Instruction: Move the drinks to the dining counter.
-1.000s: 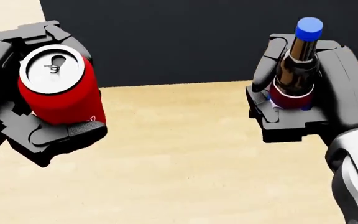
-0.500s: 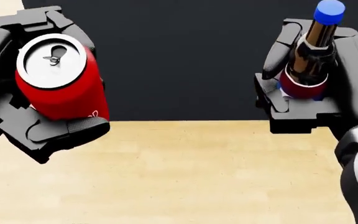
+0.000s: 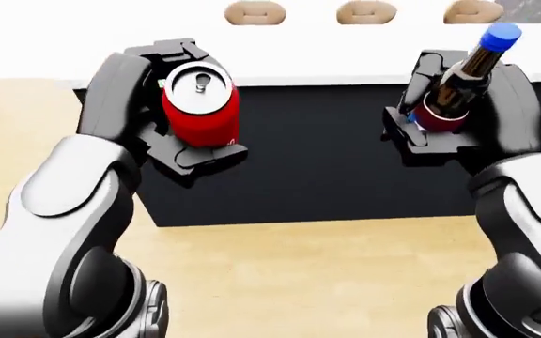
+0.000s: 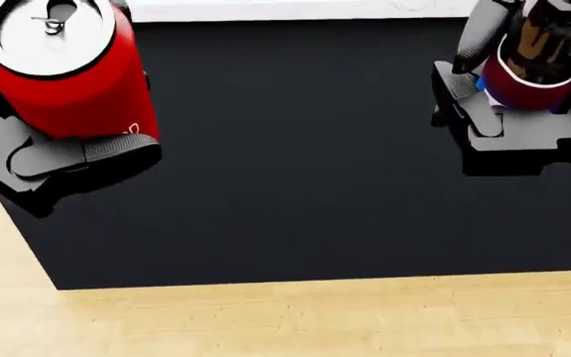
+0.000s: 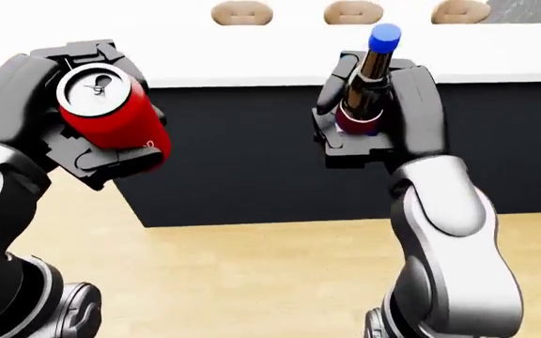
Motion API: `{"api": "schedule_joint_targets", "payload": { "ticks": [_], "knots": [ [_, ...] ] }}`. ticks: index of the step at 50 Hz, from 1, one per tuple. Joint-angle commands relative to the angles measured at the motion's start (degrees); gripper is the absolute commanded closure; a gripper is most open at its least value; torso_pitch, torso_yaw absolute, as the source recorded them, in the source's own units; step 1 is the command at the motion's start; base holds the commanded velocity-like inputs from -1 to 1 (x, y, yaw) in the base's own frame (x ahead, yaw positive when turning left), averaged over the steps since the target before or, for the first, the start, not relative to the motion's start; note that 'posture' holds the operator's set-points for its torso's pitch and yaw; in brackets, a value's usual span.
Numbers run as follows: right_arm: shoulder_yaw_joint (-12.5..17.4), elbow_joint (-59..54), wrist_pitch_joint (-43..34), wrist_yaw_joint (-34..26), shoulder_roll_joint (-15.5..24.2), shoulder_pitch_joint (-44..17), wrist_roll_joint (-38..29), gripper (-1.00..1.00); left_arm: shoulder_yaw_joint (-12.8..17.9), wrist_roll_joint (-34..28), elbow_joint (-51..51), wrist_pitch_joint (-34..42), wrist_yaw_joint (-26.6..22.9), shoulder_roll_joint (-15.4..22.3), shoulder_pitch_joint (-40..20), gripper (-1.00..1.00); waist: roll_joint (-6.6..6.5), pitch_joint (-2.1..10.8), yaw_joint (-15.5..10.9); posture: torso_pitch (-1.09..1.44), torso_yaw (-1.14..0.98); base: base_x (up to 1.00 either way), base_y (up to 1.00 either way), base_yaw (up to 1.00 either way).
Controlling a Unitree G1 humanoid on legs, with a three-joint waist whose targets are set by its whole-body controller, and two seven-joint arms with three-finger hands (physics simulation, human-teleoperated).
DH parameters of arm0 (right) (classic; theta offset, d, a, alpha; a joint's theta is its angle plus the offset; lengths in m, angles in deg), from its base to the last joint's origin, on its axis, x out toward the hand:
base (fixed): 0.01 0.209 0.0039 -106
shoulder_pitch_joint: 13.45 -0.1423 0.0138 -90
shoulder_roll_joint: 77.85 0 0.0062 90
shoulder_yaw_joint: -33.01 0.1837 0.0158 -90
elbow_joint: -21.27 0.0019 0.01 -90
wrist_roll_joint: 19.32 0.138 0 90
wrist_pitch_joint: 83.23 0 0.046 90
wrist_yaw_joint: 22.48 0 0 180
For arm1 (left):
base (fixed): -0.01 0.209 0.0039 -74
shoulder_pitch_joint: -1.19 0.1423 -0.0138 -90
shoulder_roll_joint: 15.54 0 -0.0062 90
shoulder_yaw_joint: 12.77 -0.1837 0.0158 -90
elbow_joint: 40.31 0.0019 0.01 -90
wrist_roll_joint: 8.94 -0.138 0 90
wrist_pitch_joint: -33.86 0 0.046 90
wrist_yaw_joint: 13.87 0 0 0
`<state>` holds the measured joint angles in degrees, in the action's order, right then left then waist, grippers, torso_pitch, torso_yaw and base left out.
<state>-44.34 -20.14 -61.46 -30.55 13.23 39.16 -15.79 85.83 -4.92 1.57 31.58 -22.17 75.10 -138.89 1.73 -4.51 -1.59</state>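
Note:
My left hand (image 3: pixel 172 120) is shut on a red soda can (image 3: pixel 200 104) with a silver top, held upright at the left of the left-eye view. My right hand (image 3: pixel 444 116) is shut on a dark brown bottle (image 3: pixel 463 77) with a blue cap and a red and blue label, held upright at the right. Both are held in the air before the dark side (image 3: pixel 327 155) of a white-topped counter (image 3: pixel 327 49). The can (image 4: pixel 63 63) and the bottle (image 4: pixel 533 52) fill the top corners of the head view.
Three tan stool seats (image 3: pixel 367 11) show beyond the white countertop at the top of the eye views. A light wood floor (image 3: pixel 317 274) runs below the counter's dark side. A grey stone surface (image 3: pixel 534 8) sits at the top right.
The whole head view has shifted: the counter's dark side has grown and dropped down the picture, and its white top now shows. Both hands still hold their drinks, higher in view.

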Motion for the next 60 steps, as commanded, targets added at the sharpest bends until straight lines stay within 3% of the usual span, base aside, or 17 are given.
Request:
{"api": "schedule_joint_targets", "payload": {
  "ticks": [1, 7, 11, 13, 15, 20, 23, 27, 28, 34, 39, 43, 44, 52, 54, 58, 60],
  "knots": [
    [0.29, 0.90, 0.23, 0.77, 0.58, -1.97, 0.42, 1.00, 0.78, -0.22, -0.43, -0.70, -0.03, 0.88, -1.85, 1.00, 1.07, 0.57, -0.61, 0.00, 0.00, 0.87, 0.00, 0.00],
    [-0.50, 1.46, -0.09, 1.68, 0.65, -2.17, 1.44, 1.00, 1.51, -0.14, -0.67, -0.27, -0.54, 1.46, -2.01, 1.00, 4.35, 1.79, -2.59, 0.00, 0.00, 0.61, 0.13, 0.17],
    [-0.16, 2.02, -0.79, 1.68, 0.83, -2.57, 2.01, 1.00, 1.56, -0.12, -0.78, -0.12, -0.60, 1.58, -2.12, 1.00, 1.75, 1.95, -2.55, 0.00, 0.00, 0.50, 0.00, 0.99],
    [0.05, 1.87, -0.58, 1.82, 0.86, -2.59, 2.22, 1.00, 1.52, -0.11, -1.12, 0.45, -0.60, 1.58, -2.41, 1.00, -6.09, 3.43, -3.72, 0.00, 0.00, 0.50, 0.00, 0.98],
    [0.33, 1.28, -0.43, 2.31, 1.09, -2.51, 2.22, 1.00, 1.41, -0.17, -1.03, 0.12, -0.58, 1.55, -2.20, 1.00, -3.27, 1.98, -1.57, 0.00, 0.00, 0.43, 0.00, 0.58],
    [0.41, 1.19, -0.28, 2.90, 1.24, -2.48, 2.64, 1.00, 1.33, -0.24, -0.78, -0.18, -0.60, 1.48, -2.15, 1.00, -4.03, 3.62, -1.95, 0.00, 0.00, 0.25, 0.10, 0.00],
    [0.47, 1.14, -0.04, 3.05, 1.18, -2.46, 2.99, 1.00, 1.50, -0.21, -0.87, -0.01, -0.74, 1.65, -2.24, 1.00, -4.62, 1.62, -0.35, 0.00, 0.00, 0.00, 0.00, 0.00],
    [-0.20, 1.25, 0.49, 3.04, 1.84, -1.82, 2.95, 1.00, 1.57, -0.18, -0.75, -0.04, -0.83, 1.72, -2.33, 1.00, 0.92, 2.28, 1.38, 0.00, 0.00, 0.00, 0.00, 0.00],
    [-0.25, 1.28, 0.62, 2.89, 1.90, -1.84, 2.94, 1.00, 1.66, -0.17, -0.73, 0.06, -0.87, 1.78, -2.47, 1.00, 0.58, 4.44, 0.82, 0.00, 0.00, -0.03, 0.35, 0.00],
    [-0.03, 1.71, 0.28, 2.24, 2.08, -2.27, 3.12, 1.00, 1.86, -0.11, -0.63, 0.85, -1.04, 2.24, -3.49, 1.00, 4.61, 3.02, 0.50, 0.00, 0.00, -0.68, 0.96, 0.00],
    [0.21, 2.13, -0.48, 2.24, 1.97, -2.33, 3.22, 1.00, 1.94, -0.10, -1.46, 2.11, -1.22, 2.44, -3.97, 1.00, 3.80, 1.05, -1.64, 0.00, 0.00, -0.59, 0.76, 0.00],
    [0.12, 2.12, -0.38, 2.20, 2.07, -2.05, 3.20, 1.00, 1.91, -0.16, -1.55, 2.12, -1.37, 2.56, -3.93, 1.00, -4.90, 3.94, -0.76, 0.00, 0.00, 0.00, 0.00, 0.00],
    [-0.17, 2.35, -0.48, 2.07, 2.38, -1.95, 3.07, 1.00, 1.89, -0.21, -1.48, 2.14, -1.39, 2.62, -3.96, 1.00, -2.72, 2.32, -0.39, 0.00, 0.00, 0.00, 0.00, 0.00],
    [-0.76, 2.47, -0.35, 1.29, 2.22, -1.67, 2.31, 1.00, 1.58, -0.47, -1.71, 2.66, -1.61, 2.74, -4.09, 1.00, -2.83, 5.02, 0.92, 0.00, 0.00, -0.25, 0.12, 0.00],
    [-0.52, 2.40, -0.30, 1.11, 1.81, -1.67, 2.43, 1.00, 1.54, -0.62, -1.50, 2.26, -1.60, 2.66, -3.82, 1.00, -2.13, 1.63, 0.26, 0.00, 0.00, 0.00, 0.00, 0.00],
    [-0.65, 2.48, -0.65, 0.91, 1.84, -1.97, 2.36, 1.00, 1.43, -0.72, -1.56, 2.81, -1.73, 2.78, -4.27, 1.00, 1.73, 2.85, -0.28, 0.00, 0.00, 0.00, 0.00, 0.00],
    [-0.82, 2.41, -0.56, 0.72, 1.86, -1.84, 2.25, 1.00, 1.53, -0.80, -1.44, 2.81, -1.86, 2.84, -4.40, 1.00, -0.07, 2.16, 0.20, 0.00, 0.00, 0.00, 0.00, 0.00]
  ]
}}
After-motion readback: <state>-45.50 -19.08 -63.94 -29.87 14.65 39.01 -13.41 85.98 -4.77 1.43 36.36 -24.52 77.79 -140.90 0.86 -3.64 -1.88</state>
